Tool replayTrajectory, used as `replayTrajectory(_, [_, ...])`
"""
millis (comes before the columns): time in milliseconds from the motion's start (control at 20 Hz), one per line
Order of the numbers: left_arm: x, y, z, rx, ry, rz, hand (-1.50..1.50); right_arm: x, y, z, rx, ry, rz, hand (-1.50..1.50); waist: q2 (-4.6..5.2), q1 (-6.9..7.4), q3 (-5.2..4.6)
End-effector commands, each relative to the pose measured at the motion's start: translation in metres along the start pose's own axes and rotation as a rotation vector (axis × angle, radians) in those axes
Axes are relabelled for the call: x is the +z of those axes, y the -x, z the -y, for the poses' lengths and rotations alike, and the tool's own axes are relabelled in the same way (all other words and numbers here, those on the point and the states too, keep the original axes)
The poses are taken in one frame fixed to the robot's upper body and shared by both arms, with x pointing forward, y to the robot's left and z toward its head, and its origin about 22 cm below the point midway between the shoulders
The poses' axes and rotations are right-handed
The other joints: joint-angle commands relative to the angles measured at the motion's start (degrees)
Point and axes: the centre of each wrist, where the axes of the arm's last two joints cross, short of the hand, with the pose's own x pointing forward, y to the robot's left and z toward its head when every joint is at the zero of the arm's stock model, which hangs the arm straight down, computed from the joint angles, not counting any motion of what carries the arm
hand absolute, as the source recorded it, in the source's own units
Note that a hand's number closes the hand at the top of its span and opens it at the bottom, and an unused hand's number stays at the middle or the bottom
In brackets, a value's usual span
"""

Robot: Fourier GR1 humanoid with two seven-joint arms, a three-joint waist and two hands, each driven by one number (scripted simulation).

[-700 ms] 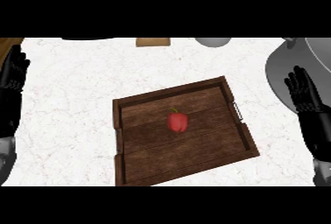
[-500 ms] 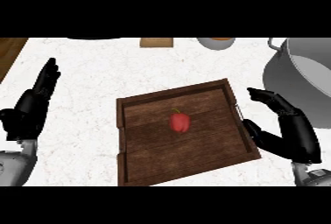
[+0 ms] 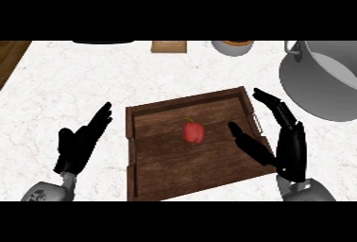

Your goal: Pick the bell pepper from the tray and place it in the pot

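White marbled desk (image 3: pixel 63 85) below me, and right in the middle of it the small red bell pepper (image 3: pixel 194 132), sitting loose near the centre of the dark wooden tray with raised rim (image 3: pixel 143 111). Nothing touches the pepper yet. My right hand (image 3: pixel 282 142) hangs over the tray's right side, fingers (image 3: pixel 273 105) bent and close together, thumb pointing in toward the pepper with a gap between them. My left hand (image 3: pixel 80 142) rests open just outside the tray's left wall, fingers straight. Big grey metal pot (image 3: pixel 324 87) waits off to the upper right, well apart from the pepper. The risk as I see it: that pepper is small and rounded, so closing off-centre could roll it away across the boards, and a low approach could catch the rim and shove the tray.
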Motion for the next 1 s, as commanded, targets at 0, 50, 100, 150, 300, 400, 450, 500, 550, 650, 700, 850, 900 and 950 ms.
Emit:
replayTrajectory(0, [0.001, 0.014, 0.012, 0.035, 0.054, -0.056, 0.0, 0.027, -0.044, -0.055, -0.035, 0.133, 0.178, -1.5, -0.36, 0.54, 0.12])
replayTrajectory(50, [0.001, 0.012, 0.018, 0.038, 0.07, -0.063, 0.0, 0.027, -0.053, -0.067, -0.034, 0.134, 0.182, -1.5, -0.41, 0.56, 0.14])
replayTrajectory(100, [-0.001, 0.015, 0.011, 0.033, 0.057, -0.056, 0.0, 0.027, -0.06, -0.075, -0.009, 0.114, 0.17, -1.5, -0.42, 0.31, 0.12])
replayTrajectory(150, [-0.001, 0.017, 0.021, 0.026, 0.067, -0.064, 0.0, 0.036, -0.064, -0.092, 0.01, 0.048, 0.113, -1.5, -0.39, 0.27, 0.07])
replayTrajectory(300, [-0.002, 0.017, 0.005, 0.055, 0.036, -0.065, 0.0, 0.04, -0.065, -0.098, 0.086, -0.058, -0.09, -1.5, -0.7, -0.78, -0.03])
replayTrajectory(400, [0.004, 0.02, 0.0, 0.036, 0.058, -0.074, 0.0, 0.032, -0.072, -0.096, 0.122, -0.088, -0.187, -1.5, -0.78, -0.26, 0.02])
replayTrajectory(450, [-0.002, 0.023, 0.008, 0.044, 0.043, -0.08, 0.0, 0.024, -0.08, -0.095, 0.136, -0.096, -0.217, -1.5, -0.66, -0.63, 0.04])
replayTrajectory(500, [-0.002, 0.025, 0.016, 0.043, 0.053, -0.068, 0.0, 0.032, -0.085, -0.097, 0.14, -0.129, -0.27, -1.5, -0.59, -0.42, 0.12])
replayTrajectory(550, [-0.002, 0.017, 0.001, 0.049, 0.072, -0.072, 0.0, 0.019, -0.104, -0.094, 0.122, -0.128, -0.275, -1.5, -0.74, 0.13, 0.14])
replayTrajectory(650, [0.001, 0.027, 0.015, 0.034, 0.079, -0.059, 0.0, 0.007, -0.118, -0.092, 0.132, -0.11, -0.355, -1.5, -0.46, 0.56, 0.27])
replayTrajectory(700, [-0.002, 0.021, 0.0, 0.04, 0.074, -0.069, 0.0, 0.014, -0.127, -0.094, 0.146, -0.128, -0.376, -1.5, -0.49, 0.63, 0.3])
replayTrajectory(850, [-0.009, 0.016, 0.0, 0.028, 0.082, -0.031, 0.0, -0.005, -0.131, -0.111, 0.157, -0.168, -0.491, -1.5, -0.09, 1.69, 0.36])
replayTrajectory(900, [-0.023, 0.007, 0.011, 0.027, 0.091, -0.049, 0.0, -0.01, -0.131, -0.11, 0.167, -0.22, -0.533, -1.5, 0.04, 1.15, 0.38])
replayTrajectory(950, [-0.009, 0.019, 0.016, 0.055, 0.086, -0.042, 0.0, 0.004, -0.123, -0.107, 0.165, -0.287, -0.573, -1.5, -0.09, 1.19, 0.42])
